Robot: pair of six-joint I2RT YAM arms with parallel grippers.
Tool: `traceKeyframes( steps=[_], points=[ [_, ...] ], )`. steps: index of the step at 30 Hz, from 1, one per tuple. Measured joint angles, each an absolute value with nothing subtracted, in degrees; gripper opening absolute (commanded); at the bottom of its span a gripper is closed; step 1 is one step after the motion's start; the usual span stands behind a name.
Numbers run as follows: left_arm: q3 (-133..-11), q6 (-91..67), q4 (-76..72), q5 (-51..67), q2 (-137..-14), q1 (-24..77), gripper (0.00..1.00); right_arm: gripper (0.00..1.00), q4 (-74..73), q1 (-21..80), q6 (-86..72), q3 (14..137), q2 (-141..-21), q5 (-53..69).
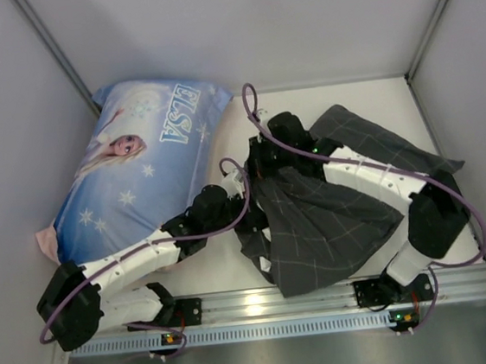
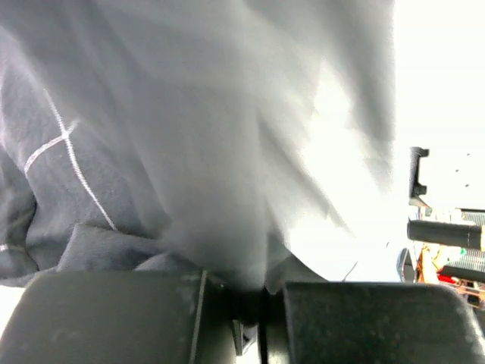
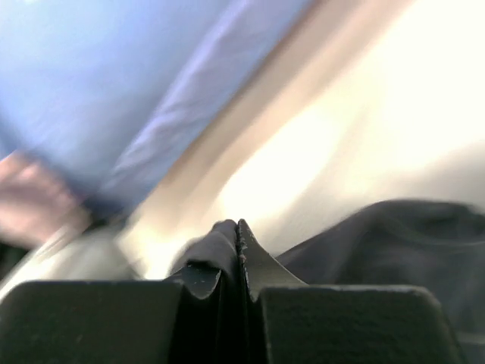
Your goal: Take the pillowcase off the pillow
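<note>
The dark grey checked pillowcase (image 1: 317, 226) lies crumpled in the middle and right of the table, partly draped over and under my right arm. My left gripper (image 1: 240, 185) is shut on its left edge; in the left wrist view the closed jaws (image 2: 254, 292) pinch blurred grey fabric, with the grid lines (image 2: 68, 159) showing at left. My right gripper (image 1: 260, 161) is shut on the upper edge of the cloth; in the right wrist view a dark fold (image 3: 227, 239) is pinched at the fingertips. Bits of the white quilted pillow show at the left edge of the pillowcase by my left gripper.
The large blue ELSA pillow (image 1: 141, 162) lies at the back left against the wall; its blue cover fills the upper left of the right wrist view (image 3: 114, 76). Grey walls close the left, back and right. A metal rail (image 1: 324, 293) runs along the near edge.
</note>
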State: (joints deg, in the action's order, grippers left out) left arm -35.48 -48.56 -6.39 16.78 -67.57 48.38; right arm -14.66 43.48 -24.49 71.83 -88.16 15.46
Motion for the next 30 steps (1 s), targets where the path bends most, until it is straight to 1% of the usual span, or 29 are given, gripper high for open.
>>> traceKeyframes(
  steps=[4,9,13,18,20,21,22,23,25,27,30],
  points=[
    [-34.6,-48.5,-6.0,15.5,-63.1,49.8,0.0,0.0,-16.5,38.1,-25.6,74.7,-95.1,9.6],
    [-33.7,-48.2,-1.9,14.0,-54.2,50.5,0.0,0.0,-20.6,29.7,-26.2,73.7,-96.0,-1.7],
    [-33.6,-48.0,2.0,11.4,-49.8,50.8,0.0,0.0,-21.1,25.0,-26.9,67.4,-90.6,-7.9],
    [-34.8,-48.0,9.3,4.6,-47.4,51.5,0.0,0.0,-20.8,24.7,-27.2,56.5,-79.1,-10.9],
    [-37.2,-47.8,13.1,0.7,-47.9,51.8,0.0,0.19,-20.4,25.3,-27.2,52.0,-73.8,-9.4],
    [-38.7,-47.4,14.7,-0.7,-48.6,51.8,0.0,0.52,-20.3,25.8,-27.0,49.7,-71.0,-8.1],
    [-40.9,-46.6,15.9,-2.3,-49.9,51.8,0.0,0.63,-20.2,26.3,-26.8,48.1,-68.9,-6.5],
    [-43.4,-46.0,16.9,-3.7,-51.6,51.8,0.0,0.71,-20.4,27.6,-26.2,46.5,-66.6,-4.7],
    [-48.3,-44.4,18.3,-5.4,-55.6,51.8,0.0,0.8,-21.1,30.8,-25.5,45.0,-63.2,-0.9],
    [-52.3,-43.1,18.3,-6.0,-59.7,51.7,0.0,0.84,-21.7,34.4,-25.1,45.0,-60.1,2.3],
    [-54.8,-42.0,17.8,-5.9,-63.8,51.6,0.0,0.86,-23.9,40.2,-25.5,45.0,-52.6,5.8]
  ],
)
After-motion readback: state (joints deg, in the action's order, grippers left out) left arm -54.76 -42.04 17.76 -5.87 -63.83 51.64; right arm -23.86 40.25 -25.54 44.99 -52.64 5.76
